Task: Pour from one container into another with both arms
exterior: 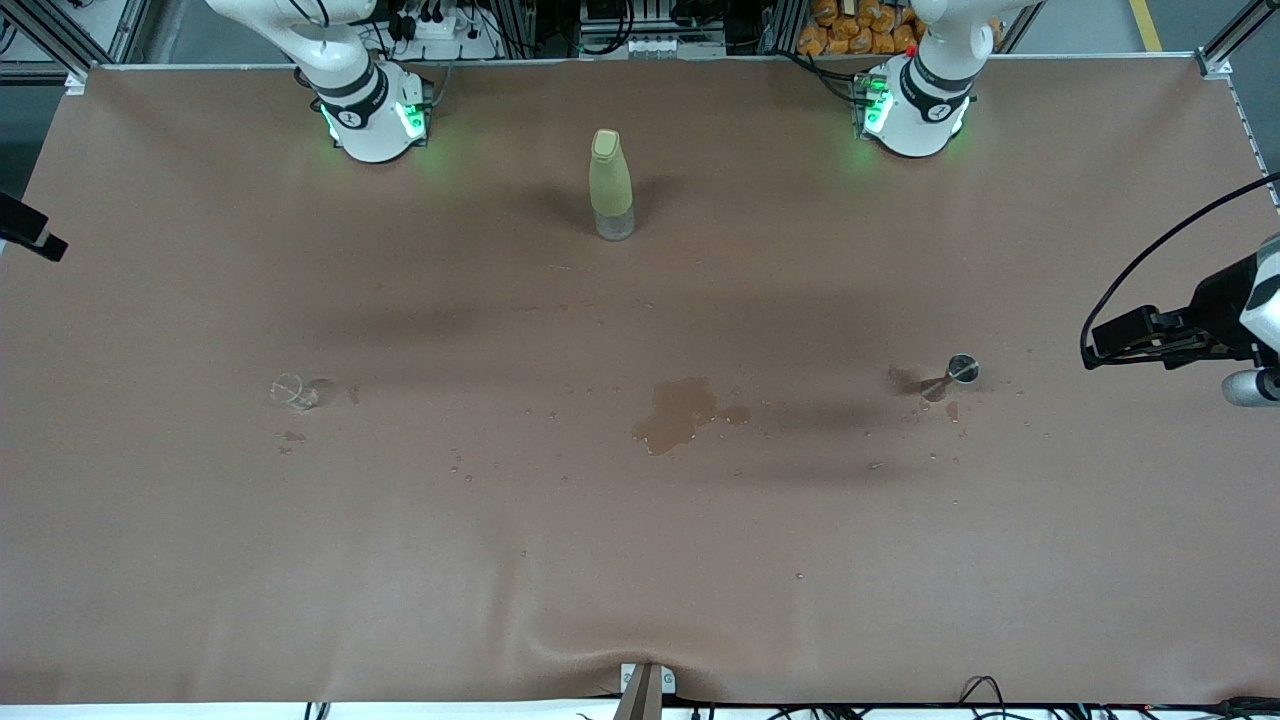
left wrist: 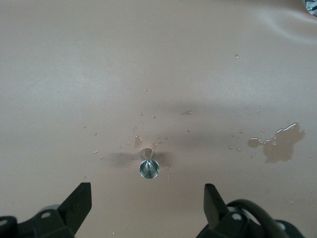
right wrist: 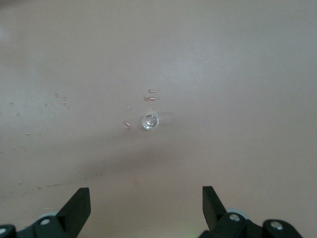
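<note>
Front view: a brown table cover (exterior: 200, 560) spans the whole table; a yellow-green bottle (exterior: 611, 184) with a clear base stands upright at 12 o'clock from the table's centre, between the two arm bases; no label or writing can be read on it. A small clear glass (exterior: 293, 391) stands at 9 o'clock from the centre, toward the right arm's end; a small metal cup (exterior: 962, 369) stands at 3 o'clock, toward the left arm's end. A brown puddle (exterior: 678, 412) lies near the centre, with droplets scattered about it. The left gripper (exterior: 1110, 340) hangs at the view's 3 o'clock edge; the right gripper (exterior: 40, 240) shows only as a dark tip at the 9 o'clock edge.

Left wrist view: the left gripper (left wrist: 147, 201) hangs over the metal cup (left wrist: 148, 168), fingers spread wide, holding nothing; the puddle (left wrist: 282, 144) lies well apart.

Right wrist view: the right gripper (right wrist: 146, 203) hangs over the clear glass (right wrist: 149, 121), fingers spread wide, holding nothing; droplets dot the cover.
</note>
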